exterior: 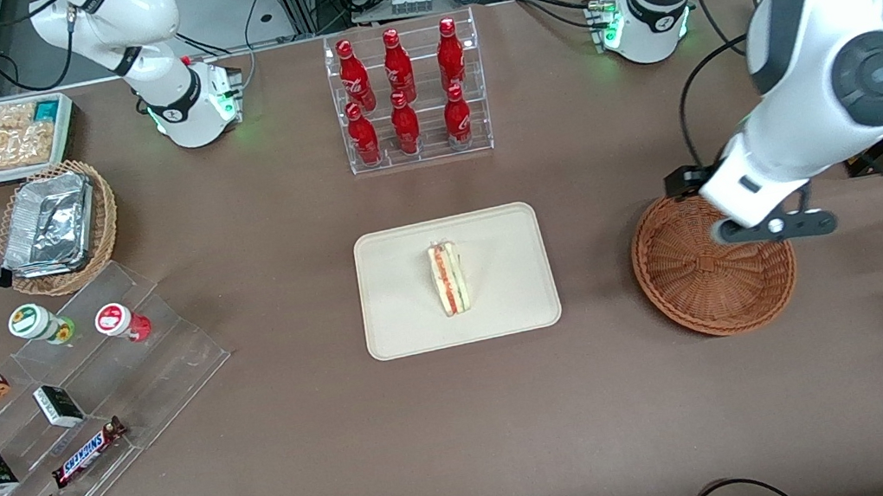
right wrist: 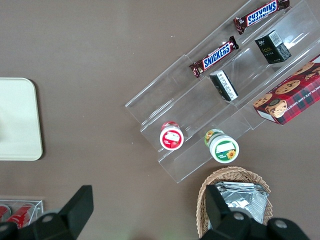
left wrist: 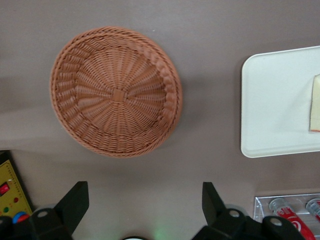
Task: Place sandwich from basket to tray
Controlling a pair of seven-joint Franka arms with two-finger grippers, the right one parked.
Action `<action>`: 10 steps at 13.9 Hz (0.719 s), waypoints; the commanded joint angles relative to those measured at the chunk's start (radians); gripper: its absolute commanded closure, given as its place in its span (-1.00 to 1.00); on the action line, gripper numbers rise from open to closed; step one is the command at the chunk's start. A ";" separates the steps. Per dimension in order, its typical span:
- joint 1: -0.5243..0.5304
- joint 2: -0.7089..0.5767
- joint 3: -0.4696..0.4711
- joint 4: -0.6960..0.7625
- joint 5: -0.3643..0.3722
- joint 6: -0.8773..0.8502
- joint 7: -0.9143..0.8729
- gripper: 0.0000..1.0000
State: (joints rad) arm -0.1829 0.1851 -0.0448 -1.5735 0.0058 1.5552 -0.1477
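With the sandwich (exterior: 447,278) resting on its side mid-tray (exterior: 520,306), apparently delivered, the basket (exterior: 701,288) holds nothing, and the left gripper (left wrist: 145,205) hangs above the table beside it, fingers spread wide and holding nothing, presumably released.

Sandwich (exterior: 447,278) lies on tray (exterior: 503,309), mid-table. Basket (exterior: 698,293) sits beside tray, toward the working arm's end. Gripper (left wrist: 145,200) hangs above basket, fingers spread.
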 commanded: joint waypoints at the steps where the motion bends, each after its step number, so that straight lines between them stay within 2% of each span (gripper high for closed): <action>1: 0.062 -0.073 -0.010 -0.062 0.005 0.011 0.053 -1.00; 4: 0.143 -0.142 -0.047 -0.123 0.005 0.003 0.056 -1.00; 10: 0.247 -0.190 -0.156 -0.122 0.010 -0.064 0.054 -1.00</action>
State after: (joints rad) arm 0.0203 0.0406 -0.1653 -1.6708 0.0061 1.5114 -0.0983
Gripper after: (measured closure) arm 0.000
